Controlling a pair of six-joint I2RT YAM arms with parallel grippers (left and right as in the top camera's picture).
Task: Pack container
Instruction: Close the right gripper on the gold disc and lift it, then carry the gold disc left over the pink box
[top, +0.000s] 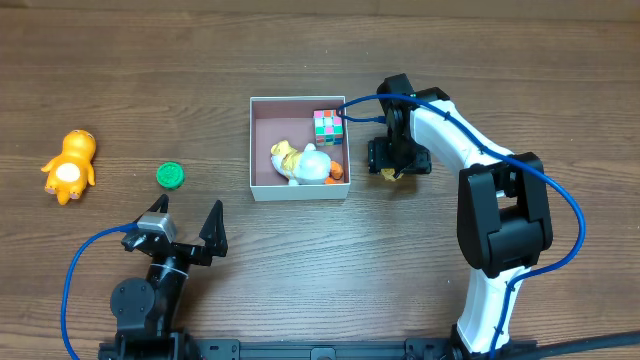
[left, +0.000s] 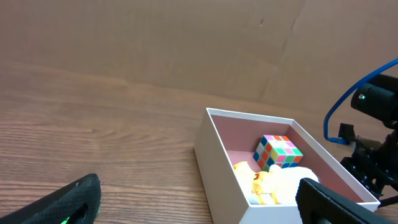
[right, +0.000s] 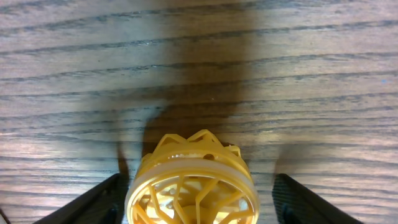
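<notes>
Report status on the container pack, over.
Left gripper open, empty. Right gripper open, straddling yellow lattice toy beside container; puzzle cube, white-yellow toy inside. Nothing in the way.

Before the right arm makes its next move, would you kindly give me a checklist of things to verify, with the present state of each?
1. Yellow latticed round plastic toy sits between the right jaws: ok.
2. Right jaws closed on it: not ok, a gap shows on one side.
3. Square white-walled container stands close beside the toy: ok.
4. Free floor inside, beside the multicoloured puzzle cube: ok, the floor left of the cube in the overhead view looks bare.
5. Left jaws open and clear of the container: ok.
6. Toy fits that bare patch: cannot tell.
</notes>
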